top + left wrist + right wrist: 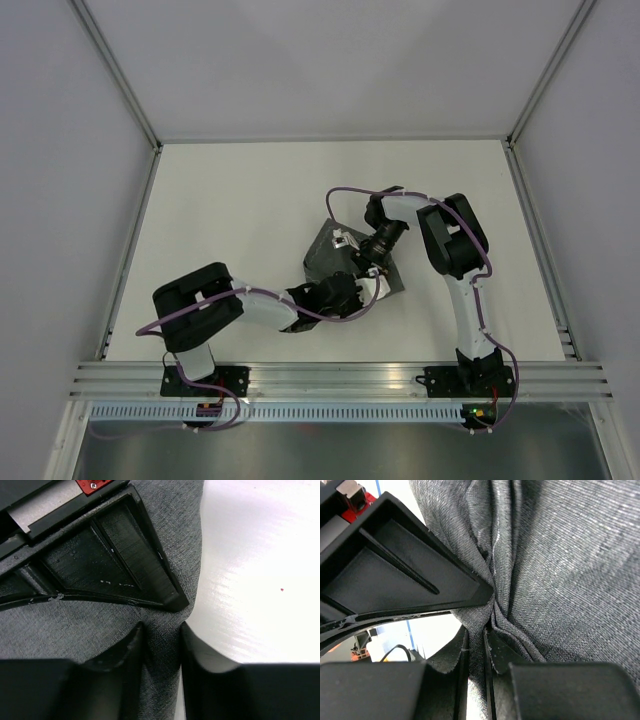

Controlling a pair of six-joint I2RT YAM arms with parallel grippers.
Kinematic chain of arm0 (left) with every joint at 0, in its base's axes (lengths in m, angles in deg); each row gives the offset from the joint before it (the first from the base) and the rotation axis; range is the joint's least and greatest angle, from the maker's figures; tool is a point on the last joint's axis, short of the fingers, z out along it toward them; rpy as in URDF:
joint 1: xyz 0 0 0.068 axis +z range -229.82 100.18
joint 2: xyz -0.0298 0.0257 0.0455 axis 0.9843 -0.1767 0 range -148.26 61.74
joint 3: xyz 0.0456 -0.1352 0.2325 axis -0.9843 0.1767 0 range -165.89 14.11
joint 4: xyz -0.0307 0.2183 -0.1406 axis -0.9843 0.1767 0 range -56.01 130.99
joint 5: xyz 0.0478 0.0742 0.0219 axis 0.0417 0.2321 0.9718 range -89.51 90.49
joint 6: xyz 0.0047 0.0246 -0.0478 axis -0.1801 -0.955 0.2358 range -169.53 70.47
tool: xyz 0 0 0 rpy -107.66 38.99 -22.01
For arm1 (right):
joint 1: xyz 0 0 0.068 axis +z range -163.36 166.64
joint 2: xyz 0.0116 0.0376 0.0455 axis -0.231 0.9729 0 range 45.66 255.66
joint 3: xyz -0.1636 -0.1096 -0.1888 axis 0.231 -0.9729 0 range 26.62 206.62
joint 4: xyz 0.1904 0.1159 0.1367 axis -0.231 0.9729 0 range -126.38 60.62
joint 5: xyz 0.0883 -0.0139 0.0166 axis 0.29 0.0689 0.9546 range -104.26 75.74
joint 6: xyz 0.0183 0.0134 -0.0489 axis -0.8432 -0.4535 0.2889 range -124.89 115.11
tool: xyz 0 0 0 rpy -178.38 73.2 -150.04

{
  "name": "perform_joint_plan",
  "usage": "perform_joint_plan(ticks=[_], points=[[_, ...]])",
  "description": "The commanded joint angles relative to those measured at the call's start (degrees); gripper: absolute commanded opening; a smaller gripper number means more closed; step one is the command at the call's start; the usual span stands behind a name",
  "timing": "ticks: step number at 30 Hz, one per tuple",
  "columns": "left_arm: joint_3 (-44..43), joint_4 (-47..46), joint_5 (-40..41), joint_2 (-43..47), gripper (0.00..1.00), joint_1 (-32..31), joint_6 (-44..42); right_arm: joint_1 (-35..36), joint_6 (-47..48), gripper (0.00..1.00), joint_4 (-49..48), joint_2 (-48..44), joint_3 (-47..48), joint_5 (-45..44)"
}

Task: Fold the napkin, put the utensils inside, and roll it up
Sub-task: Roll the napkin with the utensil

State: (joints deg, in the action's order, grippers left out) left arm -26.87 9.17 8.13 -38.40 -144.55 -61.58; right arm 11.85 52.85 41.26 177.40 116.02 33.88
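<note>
The dark grey napkin lies bunched near the middle of the table, with both grippers meeting over it. My left gripper is at its near right edge. In the left wrist view a ridge of napkin fills the gap of the left gripper, and both fingers touch the cloth. My right gripper is just beyond it. In the right wrist view the right gripper is shut on a thin fold of napkin, which is gathered into creases there. The utensils are out of view.
The white table spreads around the cloth, and bare table shows right of the napkin's edge. The right gripper's finger stands close in front of the left one. The left gripper's finger crowds the right wrist view.
</note>
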Motion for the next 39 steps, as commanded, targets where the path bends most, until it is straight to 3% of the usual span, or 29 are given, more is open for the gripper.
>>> perform_joint_plan(ticks=[1,5,7,12,18,25,30,35,39], points=[[0.4,-0.3,0.6,-3.0,0.29,-0.2,3.3,-0.1,2.9,0.01,-8.8,3.4,-1.1,-9.0],[-0.7,0.6,-0.6,-4.3,0.10,-0.2,4.4,-0.2,2.7,0.02,-8.9,2.5,-1.2,-8.8],[-1.0,0.8,-2.0,-4.5,0.02,-0.1,4.8,-0.3,2.2,0.07,-8.9,1.5,-1.1,-8.2],[-1.5,2.0,-7.3,-5.5,0.02,0.8,5.6,-1.4,1.6,0.32,-7.6,-1.3,0.2,-5.7],[-0.9,2.1,-16.6,-5.8,0.02,4.9,9.0,-4.6,1.8,0.49,-4.1,-7.2,4.7,0.3],[1.2,-0.1,-24.2,-4.8,0.02,9.8,11.4,-11.0,-8.5,0.54,-9.4,-13.8,8.5,4.1],[1.4,-0.3,-30.6,-5.9,0.02,13.3,15.0,-17.2,-19.2,0.55,-23.8,-22.6,3.7,5.4],[0.4,0.8,-36.9,-7.3,0.02,16.6,18.5,-22.5,-14.2,0.54,-30.1,-31.7,-4.8,3.4],[-0.9,2.0,-42.0,-8.9,0.02,18.6,20.6,-22.4,-10.7,0.55,-39.0,-42.8,-19.9,-0.7]])
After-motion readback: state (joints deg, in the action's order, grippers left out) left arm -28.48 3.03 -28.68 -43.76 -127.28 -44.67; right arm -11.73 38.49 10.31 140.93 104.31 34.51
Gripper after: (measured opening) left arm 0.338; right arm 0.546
